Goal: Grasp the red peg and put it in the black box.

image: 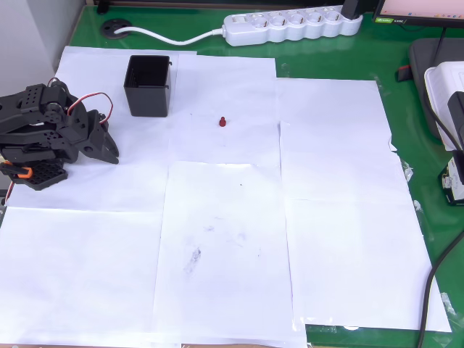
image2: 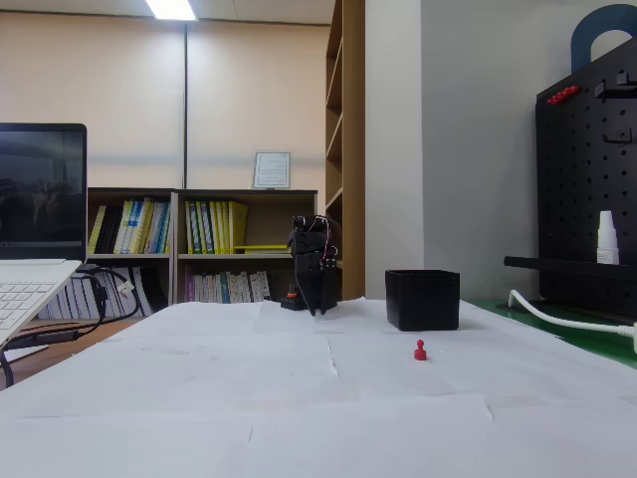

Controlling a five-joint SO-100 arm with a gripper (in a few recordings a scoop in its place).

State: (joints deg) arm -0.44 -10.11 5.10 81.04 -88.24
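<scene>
The red peg (image: 222,121) stands upright on white paper in the overhead view, to the right of the black box (image: 148,85), and nothing touches it. The box is open-topped, and what I can see of its inside looks empty. My black arm is folded at the left edge, its gripper (image: 110,151) shut with nothing in it, below and left of the box and far from the peg. In the fixed view the peg (image2: 420,350) sits in front of the box (image2: 423,299), with the gripper (image2: 318,305) pointing down behind them.
White paper sheets (image: 326,217) cover a green table (image: 409,145). A white power strip (image: 293,25) and its cable lie along the far edge. White and black devices (image: 446,94) crowd the right edge. In the fixed view a laptop (image2: 30,289) stands at left and a black pegboard (image2: 587,189) at right.
</scene>
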